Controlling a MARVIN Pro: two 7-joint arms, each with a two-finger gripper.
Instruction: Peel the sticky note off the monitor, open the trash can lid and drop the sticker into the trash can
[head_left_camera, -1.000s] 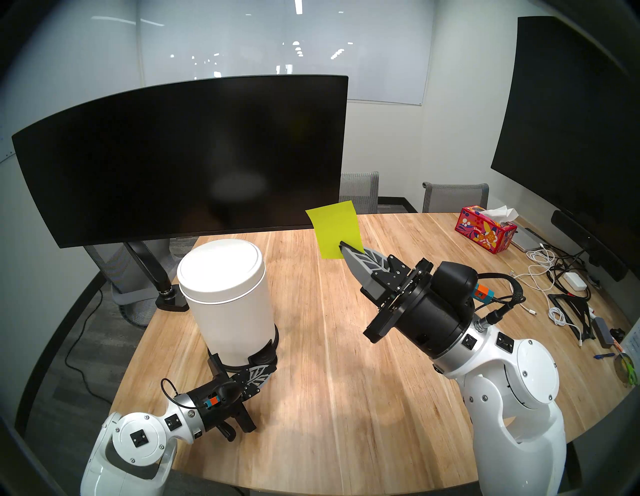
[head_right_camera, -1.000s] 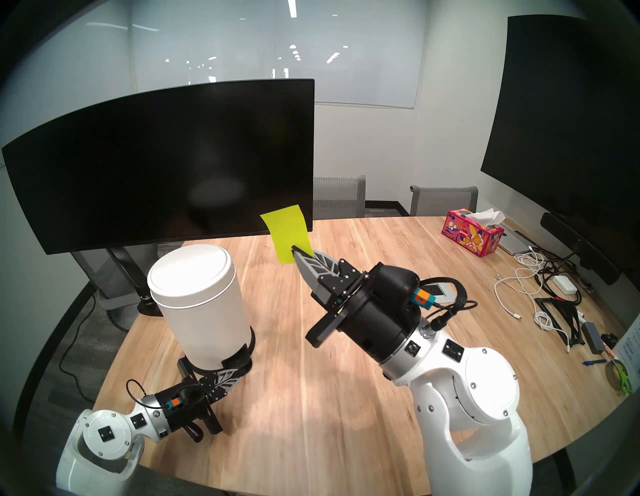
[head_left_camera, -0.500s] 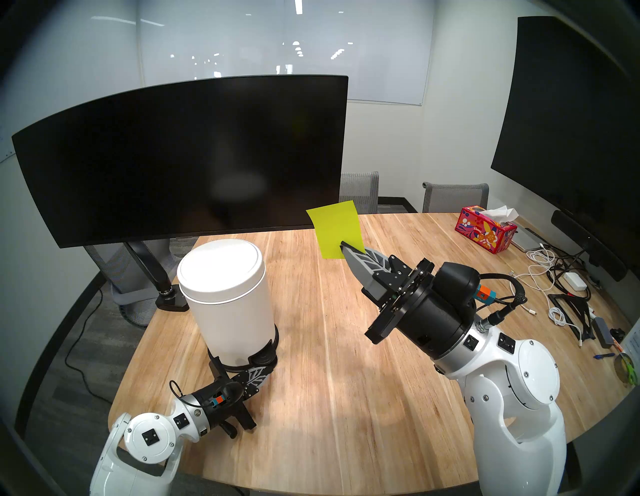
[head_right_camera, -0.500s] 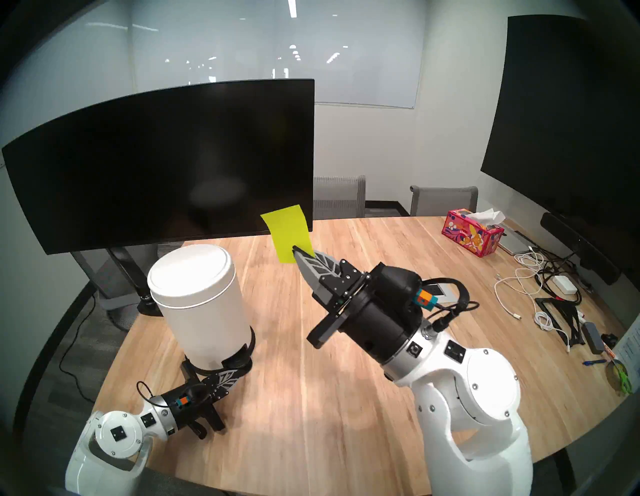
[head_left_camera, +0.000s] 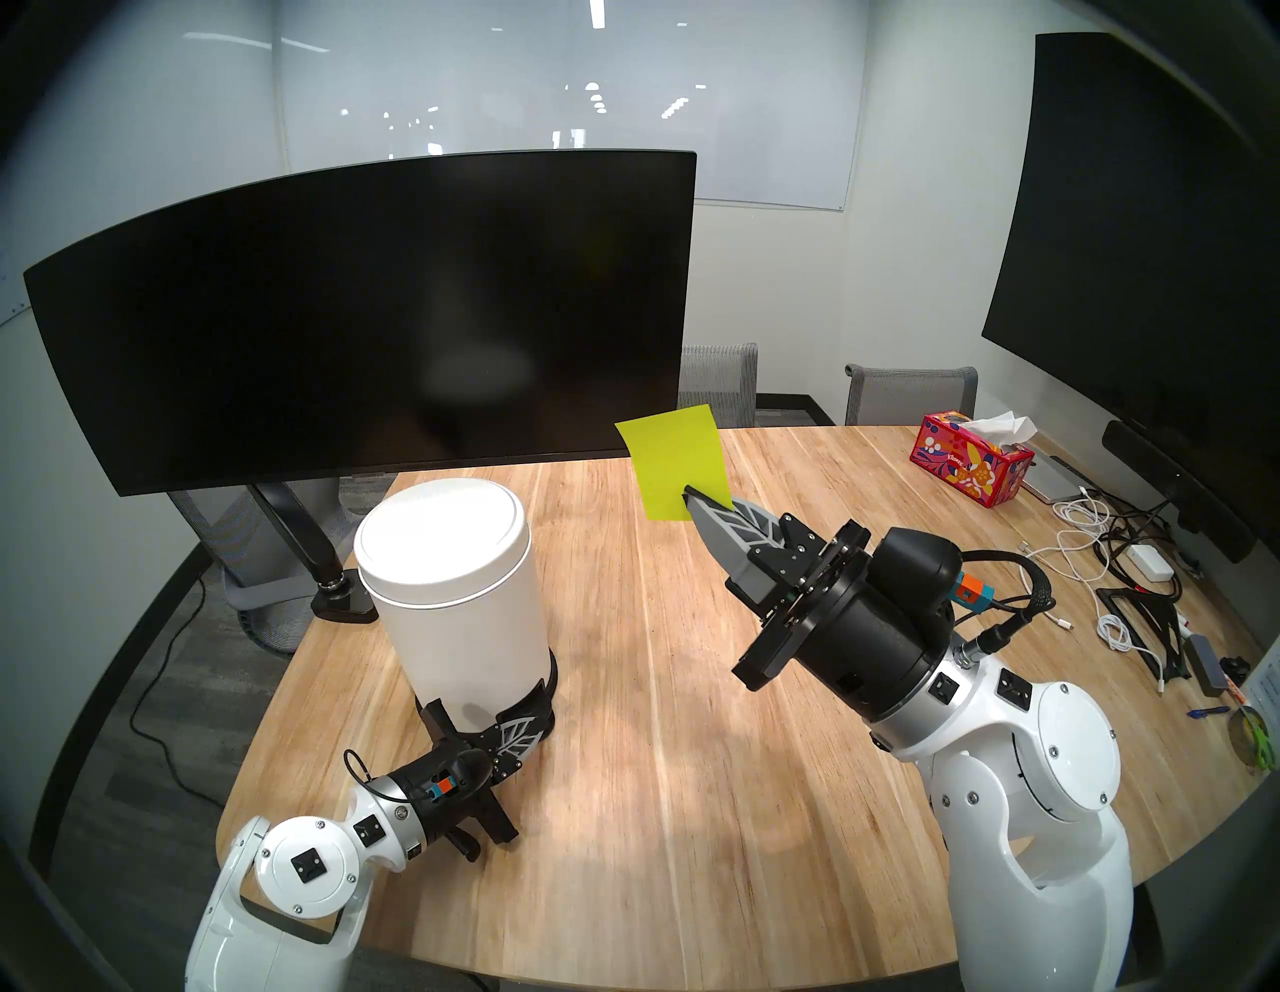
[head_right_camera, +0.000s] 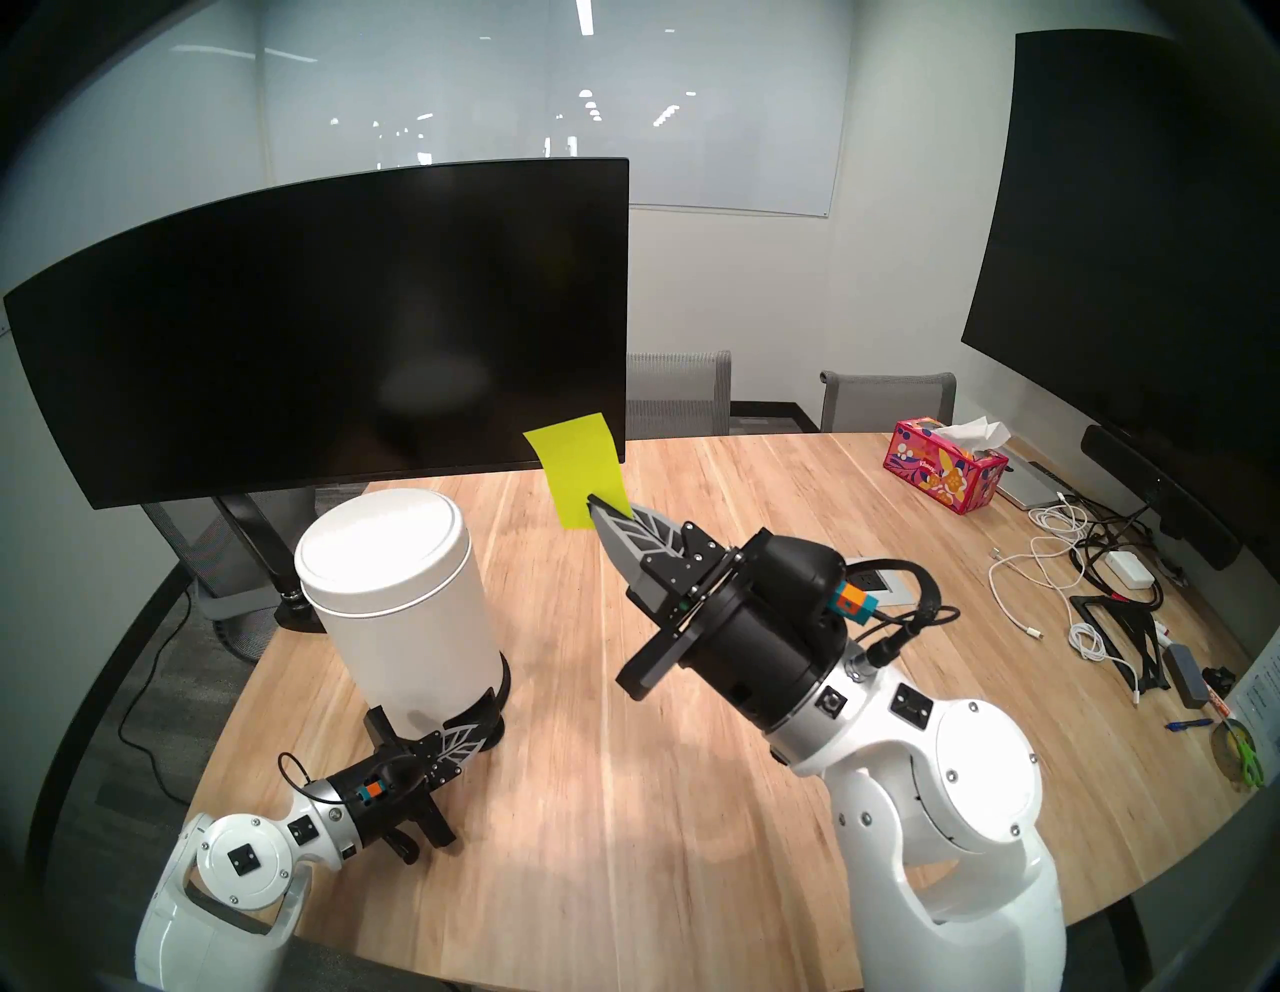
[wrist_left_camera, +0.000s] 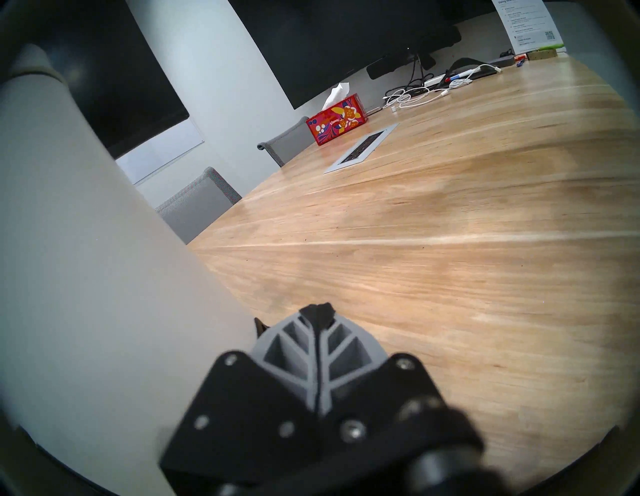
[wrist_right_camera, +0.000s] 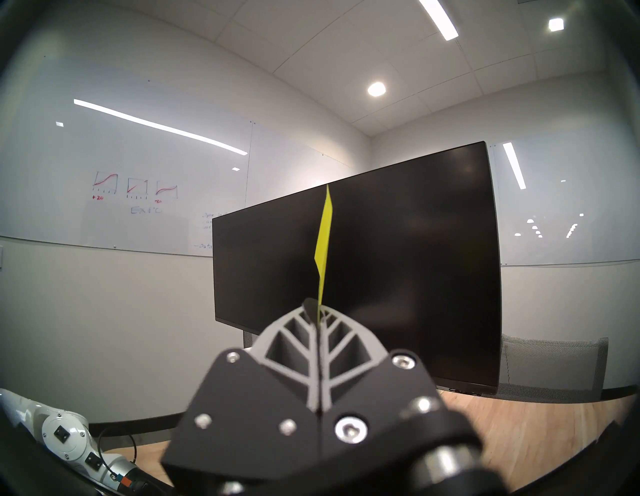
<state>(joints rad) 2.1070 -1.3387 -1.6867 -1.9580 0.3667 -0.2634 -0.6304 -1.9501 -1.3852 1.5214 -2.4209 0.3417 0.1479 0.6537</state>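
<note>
One sheet: sticky note (head_left_camera: 675, 464), yellow-green paper, pinched at its lower edge by the right gripper (head_left_camera: 688, 493); rest of the sheet stands free above the fingertips.
Note position: off the monitor (head_left_camera: 360, 312), in the air near the screen's lower right corner, above the table (head_left_camera: 692, 693), right of the trash can (head_left_camera: 457, 609).
Right fingers: pressed together on the note; right wrist view shows the paper edge-on, rising from between the tips (wrist_right_camera: 323, 249).
Note handling: looks very light and floppy, slight curl visible; likely to flutter, or cling to a finger by its glue strip on release. Edge pinch looks adequate; no regrip needed, I'd say.
Left gripper (head_left_camera: 530, 727): low at the near base of the can, by the black base ring; fingers closed together in the left wrist view (wrist_left_camera: 317, 313), nothing seen between them.
Pedal: hidden under the left gripper; contact can't be confirmed.
Lid (head_left_camera: 443, 537): white, seated flat, closed.
Can contents: not visible with the lid down.
Other container: tissue box (head_left_camera: 973, 461), far right, one tissue sticking out.
</note>
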